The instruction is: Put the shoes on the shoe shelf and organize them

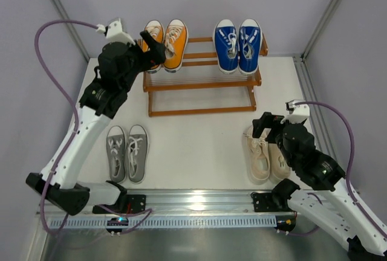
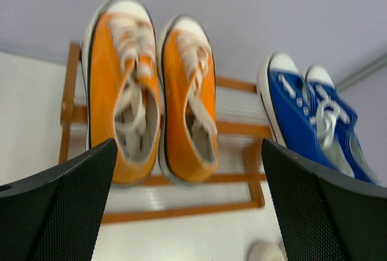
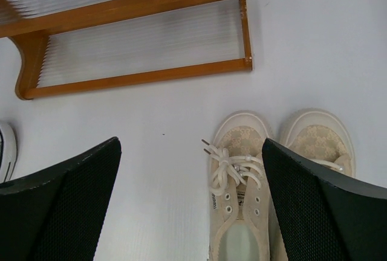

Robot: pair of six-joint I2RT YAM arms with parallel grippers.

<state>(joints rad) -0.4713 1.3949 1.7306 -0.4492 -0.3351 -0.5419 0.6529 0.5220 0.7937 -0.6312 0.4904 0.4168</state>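
Up on the top tier of the shoe shelf point(image 1: 202, 84), the orange pair point(image 1: 172, 43) sits left and the blue pair point(image 1: 237, 45) right. The left claw point(image 1: 155, 48) hovers at the orange pair, fingers spread wide, gripping nothing. Down on the tabletop point(image 1: 193, 140), the grey pair point(image 1: 127, 152) sits near-left, while the right claw point(image 1: 269, 125) hangs over the cream pair point(image 1: 266, 155), spread wide and empty too.

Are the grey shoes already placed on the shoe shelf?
No, the grey shoes stand on the white table, in front of the shoe shelf and apart from it.
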